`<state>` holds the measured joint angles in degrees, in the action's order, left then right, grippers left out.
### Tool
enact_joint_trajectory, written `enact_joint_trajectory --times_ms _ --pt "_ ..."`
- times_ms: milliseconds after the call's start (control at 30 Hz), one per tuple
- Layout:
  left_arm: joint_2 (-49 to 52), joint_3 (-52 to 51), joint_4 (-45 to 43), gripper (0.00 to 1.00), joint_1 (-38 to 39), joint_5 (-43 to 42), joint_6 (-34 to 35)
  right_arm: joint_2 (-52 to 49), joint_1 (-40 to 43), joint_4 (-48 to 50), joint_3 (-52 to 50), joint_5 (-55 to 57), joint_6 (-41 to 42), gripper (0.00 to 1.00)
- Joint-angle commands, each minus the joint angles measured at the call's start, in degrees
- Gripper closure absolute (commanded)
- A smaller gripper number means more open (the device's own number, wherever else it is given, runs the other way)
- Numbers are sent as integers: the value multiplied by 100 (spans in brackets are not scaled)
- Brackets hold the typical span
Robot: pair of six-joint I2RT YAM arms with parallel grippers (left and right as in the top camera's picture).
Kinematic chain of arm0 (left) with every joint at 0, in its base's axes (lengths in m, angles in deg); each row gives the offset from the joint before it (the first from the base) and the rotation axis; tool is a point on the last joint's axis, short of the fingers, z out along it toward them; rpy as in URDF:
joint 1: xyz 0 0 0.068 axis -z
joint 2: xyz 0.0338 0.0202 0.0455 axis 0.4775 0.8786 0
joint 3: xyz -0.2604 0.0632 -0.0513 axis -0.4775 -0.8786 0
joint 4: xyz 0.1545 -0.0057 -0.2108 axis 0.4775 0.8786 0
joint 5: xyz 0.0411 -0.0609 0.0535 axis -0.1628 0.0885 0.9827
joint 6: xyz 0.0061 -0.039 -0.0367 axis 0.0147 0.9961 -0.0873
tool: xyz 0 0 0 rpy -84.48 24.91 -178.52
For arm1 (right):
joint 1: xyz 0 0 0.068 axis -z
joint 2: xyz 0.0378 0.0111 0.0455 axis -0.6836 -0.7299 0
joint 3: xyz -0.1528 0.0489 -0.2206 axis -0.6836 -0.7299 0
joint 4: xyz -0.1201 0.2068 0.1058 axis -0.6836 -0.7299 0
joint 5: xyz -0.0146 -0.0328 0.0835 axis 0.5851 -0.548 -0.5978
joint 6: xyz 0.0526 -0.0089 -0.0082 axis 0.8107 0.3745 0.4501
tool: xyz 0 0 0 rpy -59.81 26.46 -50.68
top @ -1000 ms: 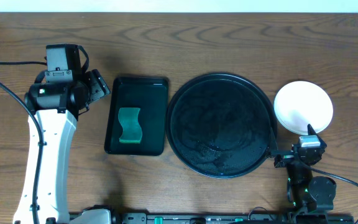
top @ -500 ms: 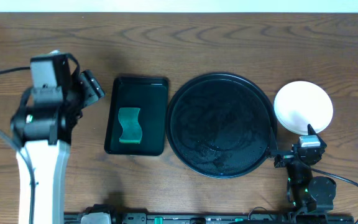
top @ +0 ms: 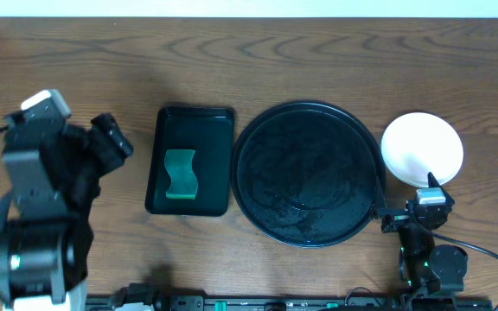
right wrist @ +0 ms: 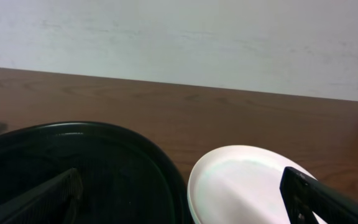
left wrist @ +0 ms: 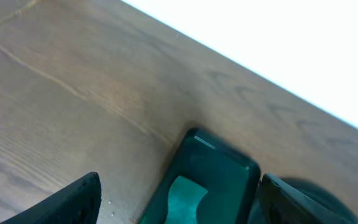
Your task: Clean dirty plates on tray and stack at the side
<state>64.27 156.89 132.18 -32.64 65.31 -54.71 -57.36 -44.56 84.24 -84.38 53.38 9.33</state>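
Note:
The large round black tray (top: 308, 174) sits mid-table with no plates on it; it also shows in the right wrist view (right wrist: 73, 162). A stack of plates (top: 422, 148) with a white one on top stands on the table just right of the tray, also seen in the right wrist view (right wrist: 253, 183). The mint-aqua plates cannot be told apart in the stack. My left gripper (left wrist: 179, 208) is open and empty, left of the small tray. My right gripper (right wrist: 185, 205) is open and empty, low at the front right, near the tray's edge and the plates.
A small black rectangular tray (top: 190, 161) with a green sponge (top: 179, 174) lies left of the round tray; both show in the left wrist view (left wrist: 219, 180). A white wall runs along the table's far edge.
My left arm has drawn back toward the front left, away from the small rectangular tray. The right arm, plates and trays have not moved.

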Motion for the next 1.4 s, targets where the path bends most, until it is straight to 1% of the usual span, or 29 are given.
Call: enact_joint_trajectory --times_ms 0,533,733,933,1133,1200,1267,1333,1367 --pt "-422 33 11 19 -15 92 66 35 -92 -31 -7 90 -72 1" --pt "-2275 -439 13 19 -15 92 66 35 -92 -31 -7 90 -72 1" --pt "-2918 -796 35 19 -15 92 66 35 -92 -28 -7 90 -72 1" --pt "-3661 -1451 35 19 -13 92 66 35 -92 -31 -7 92 -72 1" --pt "-4489 -2494 42 19 -15 92 66 35 -92 -31 -7 90 -72 1" --pt "-4778 -2820 151 19 -15 92 66 35 -92 -31 -7 90 -72 1" --pt "-5110 -3082 457 19 -15 92 68 35 -92 -31 -7 90 -72 1" --pt "-5298 -3226 903 19 -15 94 66 35 -92 -31 -7 90 -72 1" --pt "-5270 -3220 1272 19 -15 90 68 35 -92 -31 -7 90 -72 1"
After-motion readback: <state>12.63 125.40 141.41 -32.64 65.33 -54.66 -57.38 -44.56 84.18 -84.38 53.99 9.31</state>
